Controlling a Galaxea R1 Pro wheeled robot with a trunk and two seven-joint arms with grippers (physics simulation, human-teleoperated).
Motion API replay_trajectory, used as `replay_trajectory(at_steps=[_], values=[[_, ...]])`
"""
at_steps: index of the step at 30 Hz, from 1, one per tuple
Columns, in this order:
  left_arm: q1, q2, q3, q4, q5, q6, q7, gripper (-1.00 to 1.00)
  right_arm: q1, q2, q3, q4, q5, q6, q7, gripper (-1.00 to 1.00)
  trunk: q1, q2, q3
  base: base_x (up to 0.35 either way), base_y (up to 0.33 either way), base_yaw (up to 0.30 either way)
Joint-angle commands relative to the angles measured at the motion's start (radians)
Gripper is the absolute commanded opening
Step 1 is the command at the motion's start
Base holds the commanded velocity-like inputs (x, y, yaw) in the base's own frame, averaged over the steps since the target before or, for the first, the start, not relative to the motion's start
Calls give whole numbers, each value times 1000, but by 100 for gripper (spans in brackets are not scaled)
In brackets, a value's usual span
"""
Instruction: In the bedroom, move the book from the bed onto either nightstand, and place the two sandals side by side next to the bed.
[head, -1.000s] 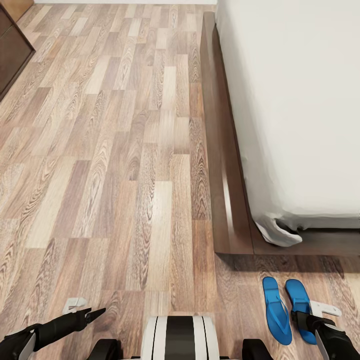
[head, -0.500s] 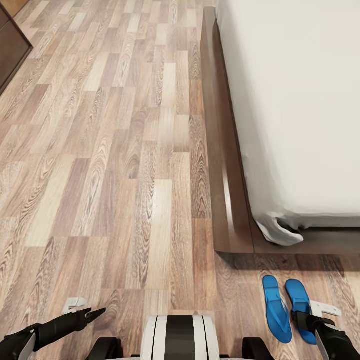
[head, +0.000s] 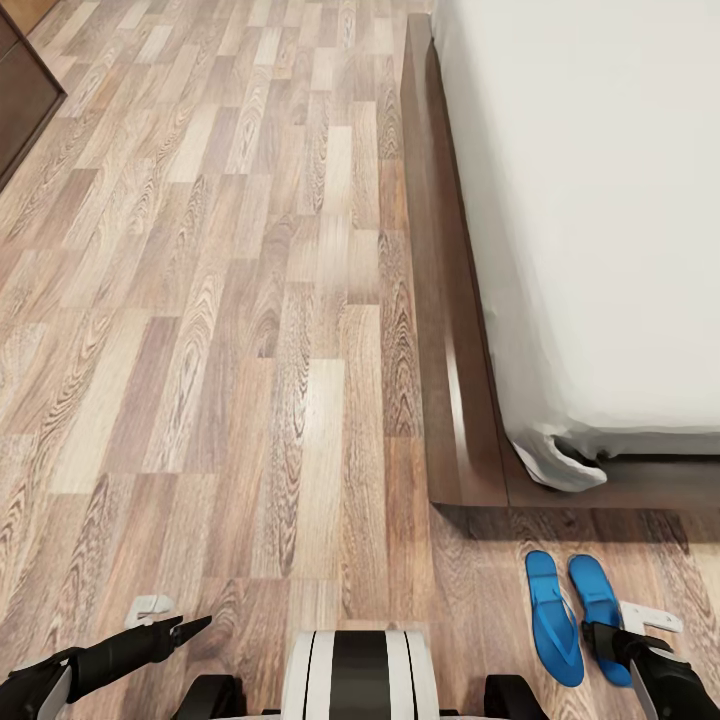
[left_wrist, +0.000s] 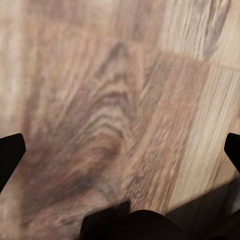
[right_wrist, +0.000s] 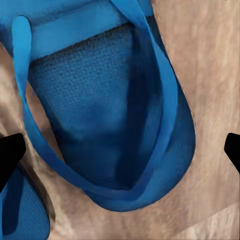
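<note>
Our right end effector (right_wrist: 120, 150) hangs spread over one blue sandal (right_wrist: 107, 107), gripping nothing. The left end effector (left_wrist: 120, 150) is spread above bare floor (head: 230, 330). Both sandals (head: 575, 615) lie side by side at the bed's (head: 600, 200) foot corner — that part looks done. The book remains, we judge.

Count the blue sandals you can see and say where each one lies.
2. One sandal lies on the floor past the bed foot; the other sandal lies beside it, under the right gripper.
</note>
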Motion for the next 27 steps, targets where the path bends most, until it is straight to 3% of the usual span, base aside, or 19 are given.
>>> replay_trajectory(at_steps=[1,23,27], values=[[-1,-1,9,-1,-8,10,-6,100,-1,1,-7,-2,11,4,9,100,0,0,0,0,0,0],[-1,-1,9,-1,-8,9,-7,100,-1,0,-7,-2,11,4,9,100,0,0,0,0,0,0],[-1,-1,8,-1,-9,10,-8,100,-1,0,-7,-2,11,4,9,100,-2,1,15,0,0,0]])
